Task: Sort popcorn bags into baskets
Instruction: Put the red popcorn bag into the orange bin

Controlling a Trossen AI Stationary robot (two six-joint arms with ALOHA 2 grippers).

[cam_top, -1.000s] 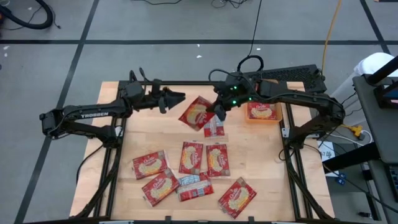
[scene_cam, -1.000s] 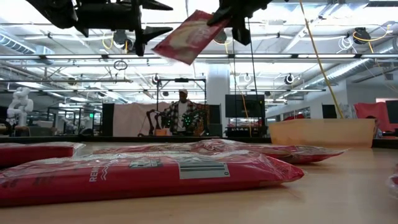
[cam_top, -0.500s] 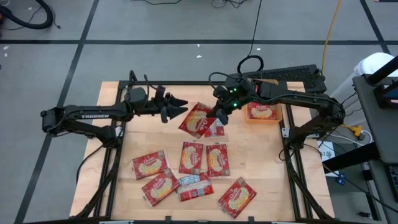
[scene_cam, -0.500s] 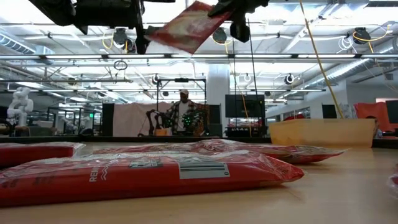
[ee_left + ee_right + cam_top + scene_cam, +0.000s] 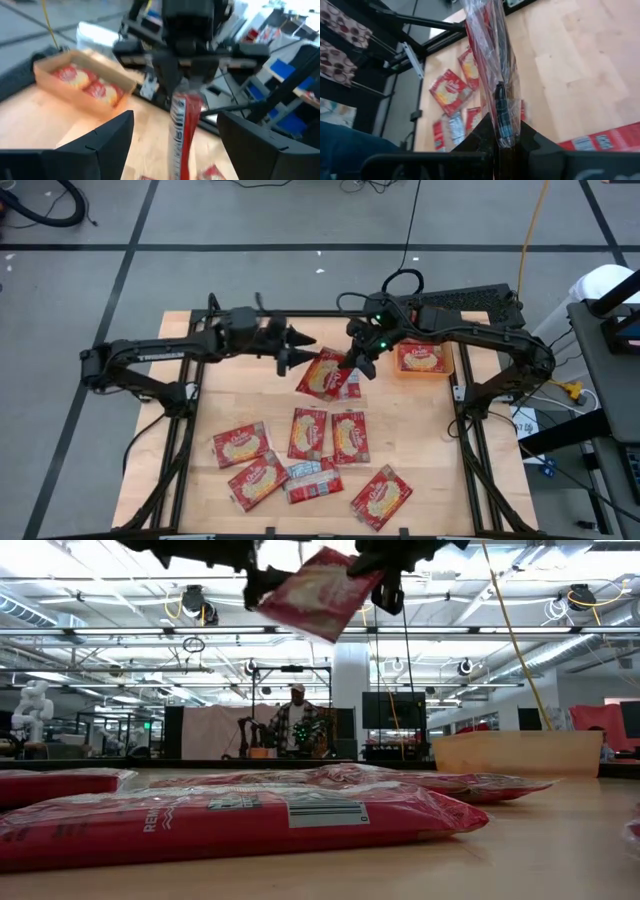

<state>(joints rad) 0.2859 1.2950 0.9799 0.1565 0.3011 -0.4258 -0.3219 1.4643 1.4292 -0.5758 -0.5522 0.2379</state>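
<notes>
Mid-handover: the right gripper (image 5: 352, 363) pinches a bag (image 5: 325, 373) aloft, left of the basket (image 5: 422, 361). The left gripper (image 5: 300, 352), fingers wide, straddles its far edge; next it should close.

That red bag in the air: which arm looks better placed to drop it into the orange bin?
The right, probably. Its claw is shut on the raised popcorn bag, and the orange bin sits on its side. The left claw is open beside the bag.
</notes>
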